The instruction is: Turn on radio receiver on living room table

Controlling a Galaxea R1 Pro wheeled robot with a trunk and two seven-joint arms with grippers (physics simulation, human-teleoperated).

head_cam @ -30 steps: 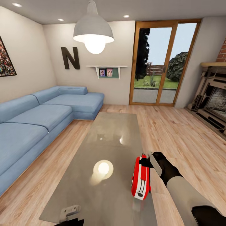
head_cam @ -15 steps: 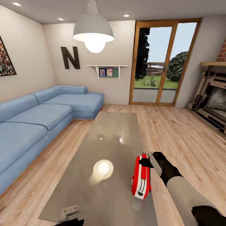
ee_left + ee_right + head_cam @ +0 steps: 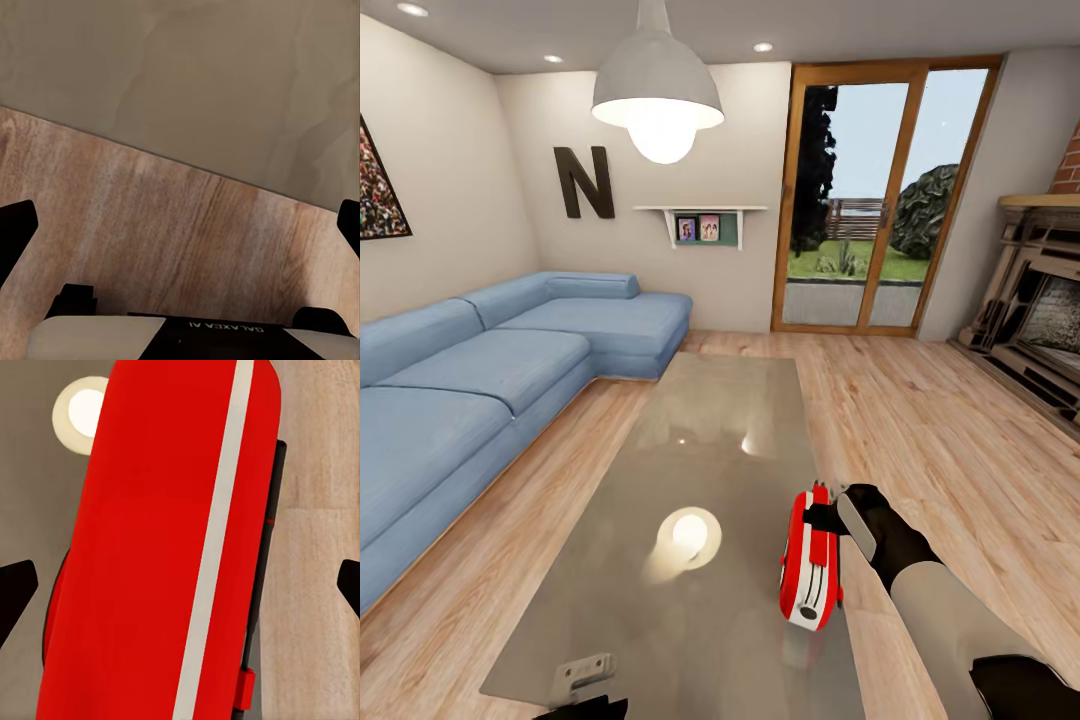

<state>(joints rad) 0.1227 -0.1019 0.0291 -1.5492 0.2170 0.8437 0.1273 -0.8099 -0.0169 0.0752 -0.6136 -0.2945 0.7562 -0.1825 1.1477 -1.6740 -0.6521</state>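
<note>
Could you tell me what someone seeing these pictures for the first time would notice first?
Most likely the bright red radio receiver, standing on edge near the right edge of the glossy table, with the right gripper up against its far end. After that, the blue corner sofa along the left wall and the lit white pendant lamp overhead, whose glow mirrors in the tabletop.

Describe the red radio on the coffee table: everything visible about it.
The radio receiver is a small, glossy red box with rounded corners, plastic by its look. A white stripe runs along its red body, and a dark edge strip lies along one side. In the head view it stands on the glossy table, close to the right long edge near the robot, its narrow side up and a round dial at its near end. The right pincer sits at its far end; contact cannot be confirmed.
</note>
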